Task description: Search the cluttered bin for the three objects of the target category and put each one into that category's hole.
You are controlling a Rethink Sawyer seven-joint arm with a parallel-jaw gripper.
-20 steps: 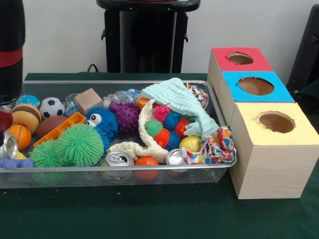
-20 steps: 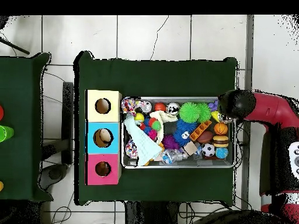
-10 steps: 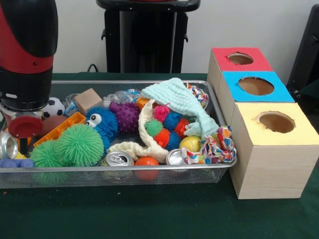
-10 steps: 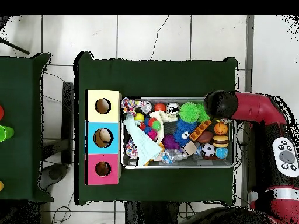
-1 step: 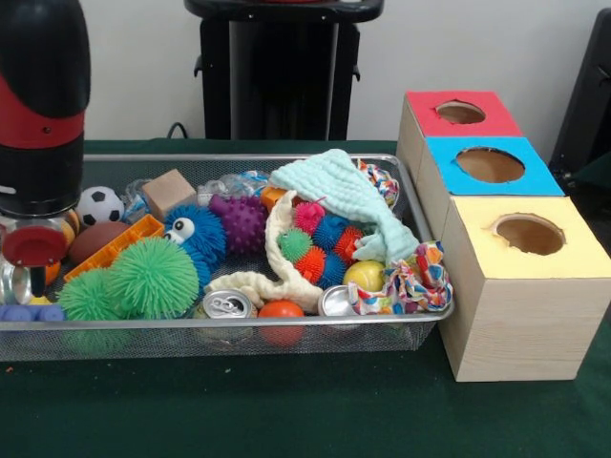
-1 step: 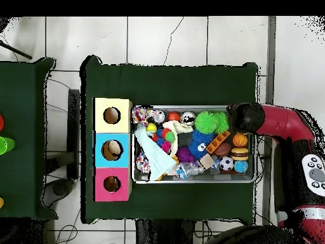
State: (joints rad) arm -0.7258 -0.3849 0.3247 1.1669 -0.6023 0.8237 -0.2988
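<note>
**Arm over end of bin; sorting box beside it**

The wire bin [image 5: 286,329] sits on the green bench [image 5: 286,410], packed with mixed items. Two drink cans lie at the front rail: one [image 5: 227,305] beside a small orange ball [image 5: 282,310], another [image 5: 336,301] under a yellow ball [image 5: 366,275]. A third can [image 5: 14,283] shows at the bin's left end in the front view, partly hidden behind the arm. Other contents: two green tentacle balls [image 5: 153,277], a blue fuzzy toy with eyes [image 5: 196,234], a purple spiky ball [image 5: 241,222], a wooden cube [image 5: 169,191], a soccer ball [image 5: 99,204], a pale green cloth [image 5: 348,196] and a cream rope [image 5: 277,258].

The sorting box stands touching the bin's right end in the front view, with a red section [image 5: 458,114], a blue section [image 5: 489,167] and a yellow section [image 5: 530,239], each with a round hole on top. In the overhead view something pale lies inside the blue section's hole.

The arm [image 5: 38,105] hangs over the bin's left end. The tool [image 5: 33,250] is just above the items there; it is closed, but whether it is gripping anything cannot be told.
</note>
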